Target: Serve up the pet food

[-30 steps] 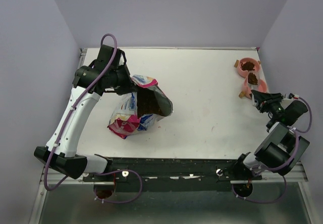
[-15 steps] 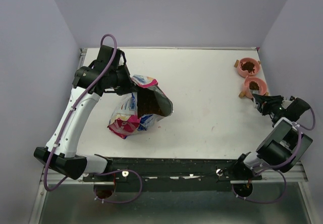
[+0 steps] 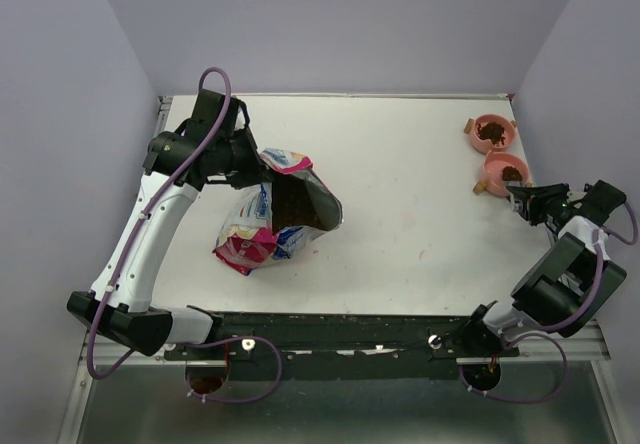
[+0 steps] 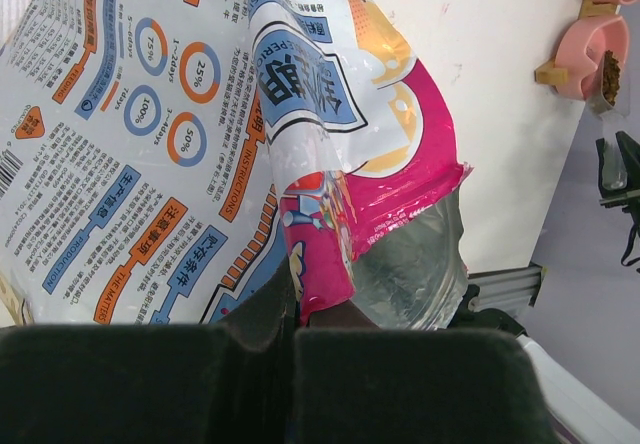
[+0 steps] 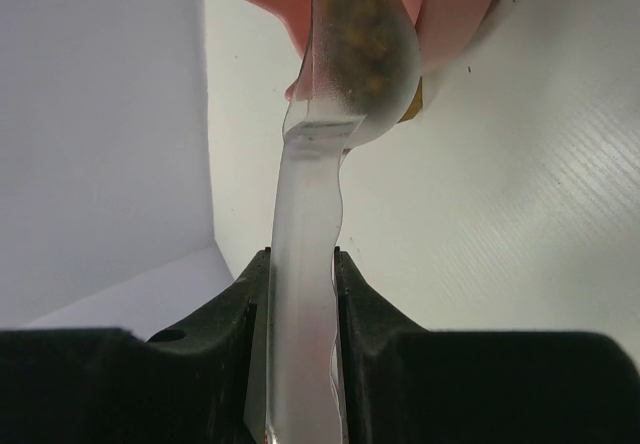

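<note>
The pet food shows as dark brown kibble in two pink bowls, the far one [image 3: 491, 132] and the near one [image 3: 508, 173], and as a dark heap inside the open printed bag [image 3: 290, 204]. My left gripper [image 3: 256, 170] is shut on the bag's top edge and holds the mouth open; in the left wrist view the bag [image 4: 150, 144] fills the frame above the gripper [image 4: 295, 314]. My right gripper [image 3: 535, 201] is shut on the handle of the clear scoop [image 5: 305, 214]. The scoop's cup holds kibble [image 5: 362, 44] and is turned on edge at the near bowl's rim [image 5: 465, 14].
The bowls stand at the table's far right, close to the right wall. Small tan blocks [image 3: 467, 125] stick out beside each bowl. The bag lies left of centre. The black rail [image 3: 340, 329] runs along the near edge.
My right wrist has swung to the right and turned, with the scoop staying at the near bowl. My left arm and the bag have not moved.
</note>
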`<state>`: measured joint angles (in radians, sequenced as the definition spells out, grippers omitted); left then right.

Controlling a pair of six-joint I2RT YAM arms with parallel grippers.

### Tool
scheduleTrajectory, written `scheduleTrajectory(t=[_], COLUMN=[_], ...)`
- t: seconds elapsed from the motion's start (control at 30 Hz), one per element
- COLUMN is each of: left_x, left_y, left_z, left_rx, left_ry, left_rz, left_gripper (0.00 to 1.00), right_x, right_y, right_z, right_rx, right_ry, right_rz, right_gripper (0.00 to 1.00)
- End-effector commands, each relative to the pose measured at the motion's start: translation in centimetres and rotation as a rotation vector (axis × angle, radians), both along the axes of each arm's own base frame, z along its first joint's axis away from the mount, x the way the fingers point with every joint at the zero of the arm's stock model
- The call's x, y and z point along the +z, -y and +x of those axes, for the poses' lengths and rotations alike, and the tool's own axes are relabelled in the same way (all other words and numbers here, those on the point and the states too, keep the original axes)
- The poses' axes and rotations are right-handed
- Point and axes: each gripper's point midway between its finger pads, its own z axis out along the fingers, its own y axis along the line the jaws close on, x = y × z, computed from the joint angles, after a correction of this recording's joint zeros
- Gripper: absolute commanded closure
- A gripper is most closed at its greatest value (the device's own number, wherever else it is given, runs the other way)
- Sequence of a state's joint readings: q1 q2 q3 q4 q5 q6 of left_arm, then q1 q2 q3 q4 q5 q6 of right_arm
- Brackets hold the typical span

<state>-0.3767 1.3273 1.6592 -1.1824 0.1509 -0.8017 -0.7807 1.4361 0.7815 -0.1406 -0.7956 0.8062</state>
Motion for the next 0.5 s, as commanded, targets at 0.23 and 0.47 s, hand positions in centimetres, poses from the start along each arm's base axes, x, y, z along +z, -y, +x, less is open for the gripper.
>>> scheduleTrajectory(t=[0.23, 0.47], left_x=[3.30, 3.26], left_y=[1.47, 1.46], left_z=[0.34, 0.54], left_rx=[-0.027, -0.027], left_ry=[0.094, 0.093], left_rz=[-0.119, -0.115], left_gripper=[1.00, 1.00], right_x=[-1.81, -1.55], right_y=[1.00, 1.68], right_z=[-1.51, -1.20], right_rx=[-0.005, 0.021], right_ry=[-0.191, -0.266], right_rz=[-0.076, -0.152], right_gripper=[1.00, 1.00])
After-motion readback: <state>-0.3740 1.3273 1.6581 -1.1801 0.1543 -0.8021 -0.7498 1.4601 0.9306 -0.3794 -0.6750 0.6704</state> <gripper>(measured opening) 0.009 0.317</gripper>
